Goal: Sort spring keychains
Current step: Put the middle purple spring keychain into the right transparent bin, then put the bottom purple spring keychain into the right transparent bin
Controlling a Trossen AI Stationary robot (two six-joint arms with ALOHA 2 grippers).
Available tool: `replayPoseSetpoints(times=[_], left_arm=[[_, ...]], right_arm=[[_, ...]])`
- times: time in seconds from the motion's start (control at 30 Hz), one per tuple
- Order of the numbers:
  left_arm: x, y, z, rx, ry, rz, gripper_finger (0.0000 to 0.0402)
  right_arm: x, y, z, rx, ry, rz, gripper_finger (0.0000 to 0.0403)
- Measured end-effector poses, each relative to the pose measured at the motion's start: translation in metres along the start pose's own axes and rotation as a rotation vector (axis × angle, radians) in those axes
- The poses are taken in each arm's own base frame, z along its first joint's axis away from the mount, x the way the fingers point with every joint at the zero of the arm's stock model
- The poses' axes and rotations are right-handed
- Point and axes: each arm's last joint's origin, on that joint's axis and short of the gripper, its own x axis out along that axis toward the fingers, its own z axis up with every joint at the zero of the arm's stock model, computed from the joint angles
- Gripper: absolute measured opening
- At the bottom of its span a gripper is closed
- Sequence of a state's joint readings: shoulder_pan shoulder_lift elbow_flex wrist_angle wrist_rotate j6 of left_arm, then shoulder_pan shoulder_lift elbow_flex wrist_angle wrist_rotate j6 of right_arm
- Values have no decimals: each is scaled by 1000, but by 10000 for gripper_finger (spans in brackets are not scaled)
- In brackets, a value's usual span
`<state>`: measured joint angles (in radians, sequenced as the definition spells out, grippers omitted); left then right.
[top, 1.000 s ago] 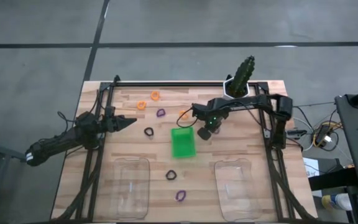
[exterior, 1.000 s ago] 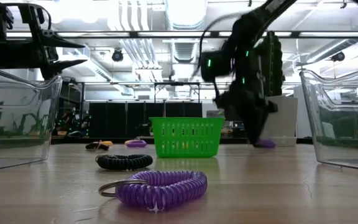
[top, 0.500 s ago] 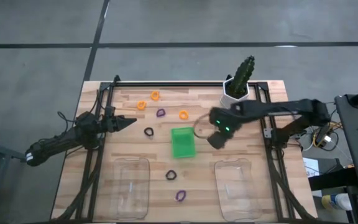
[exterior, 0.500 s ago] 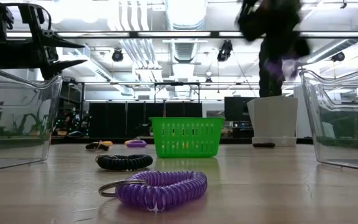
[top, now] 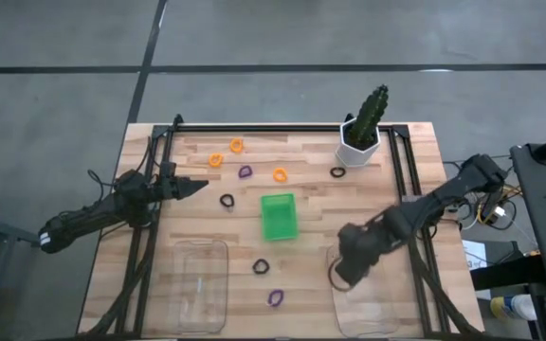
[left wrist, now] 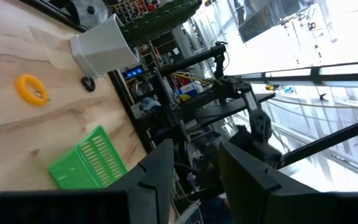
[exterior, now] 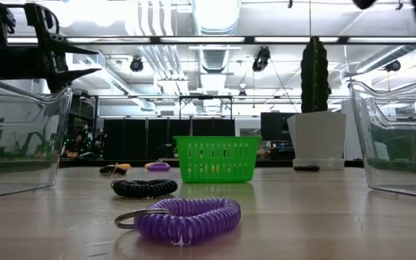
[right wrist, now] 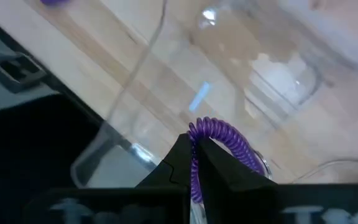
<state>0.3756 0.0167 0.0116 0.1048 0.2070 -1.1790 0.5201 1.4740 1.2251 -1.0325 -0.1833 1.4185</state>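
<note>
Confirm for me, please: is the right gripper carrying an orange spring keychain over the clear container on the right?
Not quite: the spring keychain is purple, not orange, as the right wrist view shows. The right gripper does hold it pinched in its fingers over the right-hand clear container.

orange coiled plastic spring keychains: three small rings lying flat at the table's far side, one (top: 237,145) farthest back, one (top: 215,160) just beside it toward the left, one (top: 280,174) nearer the green tray.
purple coiled spring keychains on the table: one (top: 245,172) between the orange ones; one (top: 275,297) at the near edge, between the two clear containers, flat with a metal ring at its end.
black coiled spring keychains: one (top: 227,200) left of the tray; one (top: 262,267) on the tray's near side; one (top: 337,172) beside the white pot.
held purple coiled spring keychain (right wrist: 219,140): pinched in closed dark fingers, hanging over a clear container.
</note>
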Motion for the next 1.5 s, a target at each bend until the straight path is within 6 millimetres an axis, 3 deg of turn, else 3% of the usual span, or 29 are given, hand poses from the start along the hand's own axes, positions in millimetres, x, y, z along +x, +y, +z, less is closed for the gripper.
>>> replayPoseSetpoints(times=[0.17,0.33,0.47,0.6,0.77,1.03,1.27,1.5], left_arm=[[0,0,0,-69,0,-2,122],[-1,-5,2,-110,-7,-20,122],[-1,-12,4,-110,-13,-39,122],[-2,-18,7,-91,-20,-58,122],[-3,-24,9,-81,-25,-76,122],[-3,-24,9,-53,-34,-66,122],[-1,-19,8,-51,-32,-36,122],[-1,-19,9,-58,-55,-25,122]], right_arm=[[37,8,-4,-14,28,-124,32],[69,11,-1,-52,129,-213,110],[83,12,0,-72,190,-245,177],[76,13,3,-95,217,-217,210],[47,23,8,-77,172,-110,211],[3,65,42,-199,-33,78,196],[2,86,85,-295,-108,93,194],[29,129,113,-403,-133,108,194]])
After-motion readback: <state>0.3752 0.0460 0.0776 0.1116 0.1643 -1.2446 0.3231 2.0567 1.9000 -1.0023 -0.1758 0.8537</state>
